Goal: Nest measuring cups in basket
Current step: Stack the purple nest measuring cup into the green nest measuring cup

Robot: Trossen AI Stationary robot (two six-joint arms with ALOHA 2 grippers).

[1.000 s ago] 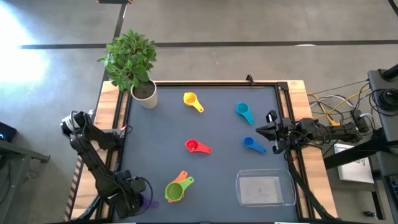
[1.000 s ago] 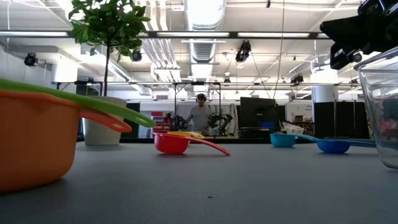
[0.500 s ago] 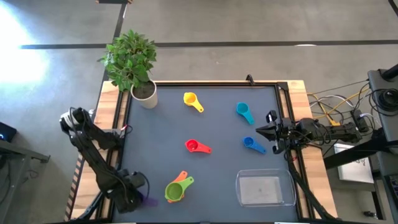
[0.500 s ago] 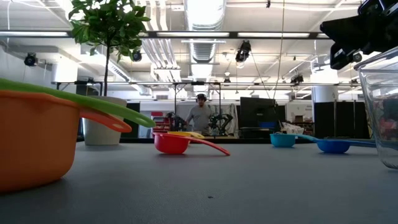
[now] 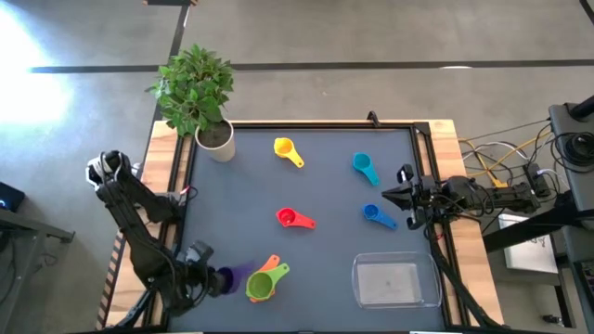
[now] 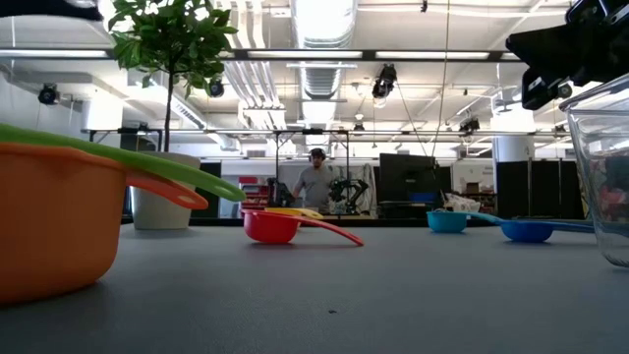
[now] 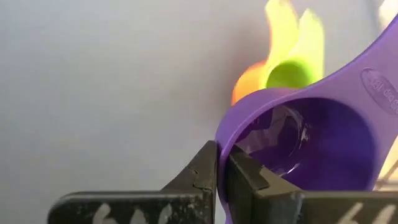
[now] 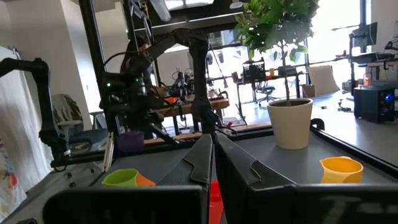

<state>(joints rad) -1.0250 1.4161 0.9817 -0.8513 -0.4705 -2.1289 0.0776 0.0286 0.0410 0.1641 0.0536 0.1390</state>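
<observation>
My left gripper (image 5: 206,278) is at the near left, shut on the purple cup (image 5: 227,276), which stands just left of the green cup (image 5: 261,283) nested in the orange cup (image 5: 269,267). The purple cup also shows in the right wrist view (image 8: 129,142), off the table top. Yellow (image 5: 286,149), teal (image 5: 364,167), blue (image 5: 376,215) and red (image 5: 291,219) cups lie open side up on the mat. The clear basket (image 5: 395,281) stands at the near right. My right gripper (image 5: 390,197) is shut and empty at the right edge, near the blue cup. My left gripper pinches the purple cup's bowl wall at its rim (image 7: 219,144), one finger (image 7: 202,171) outside and one finger (image 7: 249,177) inside the bowl. The handle (image 7: 379,87) points away from the fingers, toward the green and orange cups. The cup is lifted clear of the mat.
A white plant pot (image 5: 216,139) with a leafy plant stands at the far left corner. The dark mat (image 5: 325,250) has free room in its middle and between the stacked cups and the basket. Cables and gear lie beyond the right edge.
My left gripper, shut on the purple cup, has gone from the table's near edge toward the far edge and a little right, bringing the cup beside the green and orange cups. My right gripper has kept still.
</observation>
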